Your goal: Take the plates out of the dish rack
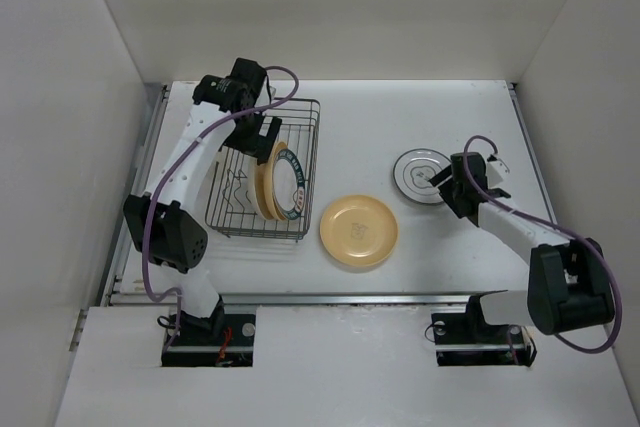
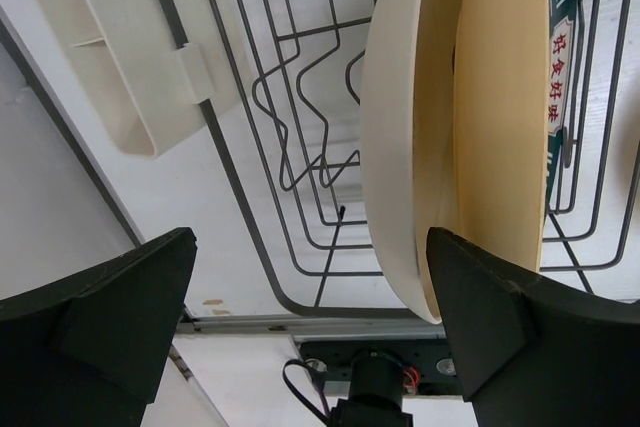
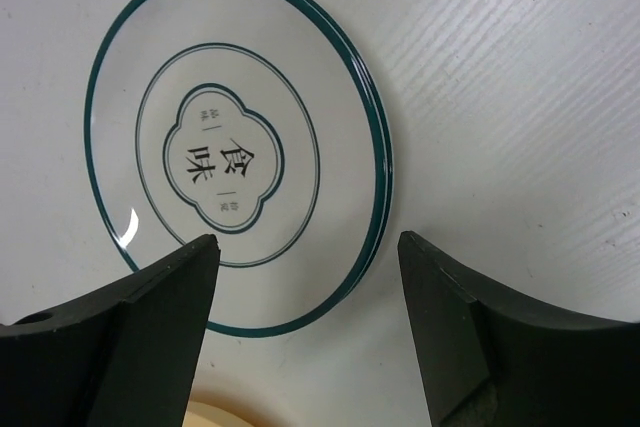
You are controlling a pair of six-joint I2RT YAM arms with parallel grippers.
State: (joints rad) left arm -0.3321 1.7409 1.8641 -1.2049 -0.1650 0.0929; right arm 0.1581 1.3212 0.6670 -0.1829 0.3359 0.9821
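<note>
Rack point(image 1: 232, 209), left: 3 plates point(image 1: 278, 182) upright; L gripper point(image 1: 260, 135) above, jaws apart, empty. Table point(image 1: 400, 117): yellow plate point(image 1: 359, 230) centre; teal-rim plate point(image 1: 418, 175) right, flat, R gripper point(image 1: 446, 187) over it, jaws apart.

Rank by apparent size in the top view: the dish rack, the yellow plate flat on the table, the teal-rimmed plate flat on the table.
1. dish rack, clearly largest
2. yellow plate
3. teal-rimmed plate, smallest, even allowing for the right gripper covering its edge
</note>
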